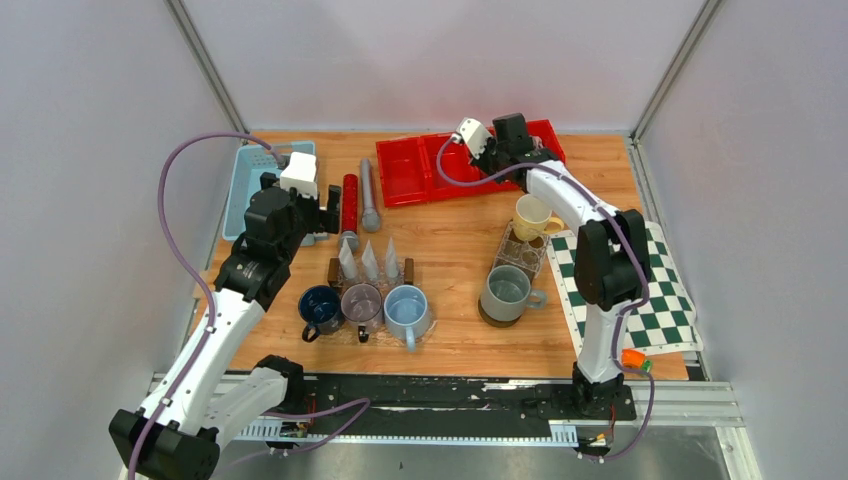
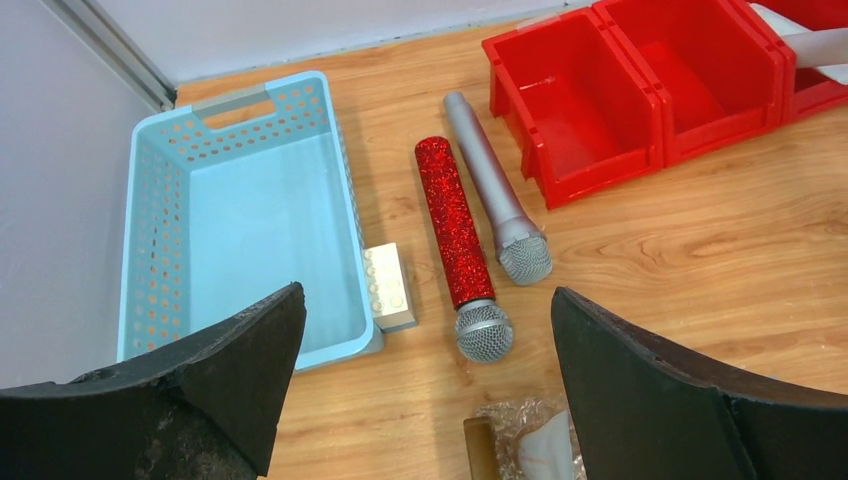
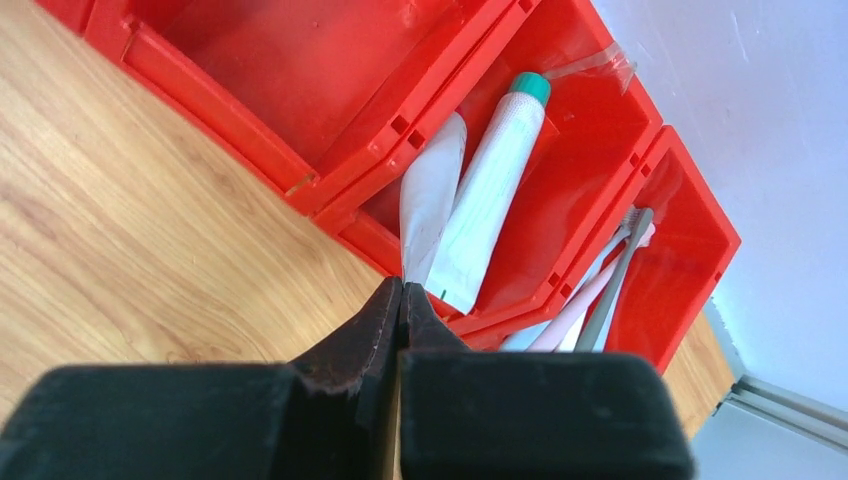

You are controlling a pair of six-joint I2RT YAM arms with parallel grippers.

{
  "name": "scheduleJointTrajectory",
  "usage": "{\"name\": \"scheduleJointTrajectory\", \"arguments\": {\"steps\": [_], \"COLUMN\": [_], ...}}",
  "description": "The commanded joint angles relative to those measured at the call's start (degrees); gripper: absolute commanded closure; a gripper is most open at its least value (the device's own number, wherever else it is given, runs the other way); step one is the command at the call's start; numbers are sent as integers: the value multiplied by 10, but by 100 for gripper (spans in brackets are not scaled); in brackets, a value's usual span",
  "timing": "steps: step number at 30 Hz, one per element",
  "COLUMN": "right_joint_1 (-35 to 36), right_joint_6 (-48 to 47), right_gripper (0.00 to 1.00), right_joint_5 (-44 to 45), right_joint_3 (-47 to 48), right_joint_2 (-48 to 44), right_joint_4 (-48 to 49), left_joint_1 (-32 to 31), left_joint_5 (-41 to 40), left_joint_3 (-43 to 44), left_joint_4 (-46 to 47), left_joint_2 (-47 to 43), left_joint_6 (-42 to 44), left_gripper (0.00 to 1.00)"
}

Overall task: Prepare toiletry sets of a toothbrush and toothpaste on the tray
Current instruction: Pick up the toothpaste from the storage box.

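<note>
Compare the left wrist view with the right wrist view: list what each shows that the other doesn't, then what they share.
Only the left wrist view: a blue perforated basket, a red glitter microphone, a grey microphone, a small pale brick, and the left gripper wide open.
Only the right wrist view: a toothpaste tube's green cap in one red bin, toothbrushes in the next, and the right gripper shut, its tips at a tube's tail.
Both: the red bins, the toothpaste tubes and the wooden table.
</note>
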Motion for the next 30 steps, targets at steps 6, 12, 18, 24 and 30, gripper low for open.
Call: {"name": "scheduleJointTrajectory", "arguments": {"steps": [6, 12, 18, 24, 30], "right_joint_1": [-2, -2, -4, -9, -29], "right_joint_6": [66, 68, 95, 105, 78], "right_gripper": [93, 87, 62, 54, 53], "right_joint_5": [39, 29, 59, 63, 83], "right_joint_3": [60, 32, 20, 29, 33], "right_joint_2": [58, 59, 62, 81, 92], "right_joint_4": [20, 41, 53, 70, 86], "left_joint_1": [3, 3, 3, 3, 3], "left_joint_5": [17, 23, 28, 30, 33], "left_joint_3": [-2, -3, -4, -4, -6], "left_joint_4": [32, 34, 34, 34, 36], "left_joint_2": [-13, -13, -13, -12, -12], "left_joint_6": [12, 13, 13, 14, 15], "left_gripper": [2, 2, 2, 2, 2]}}
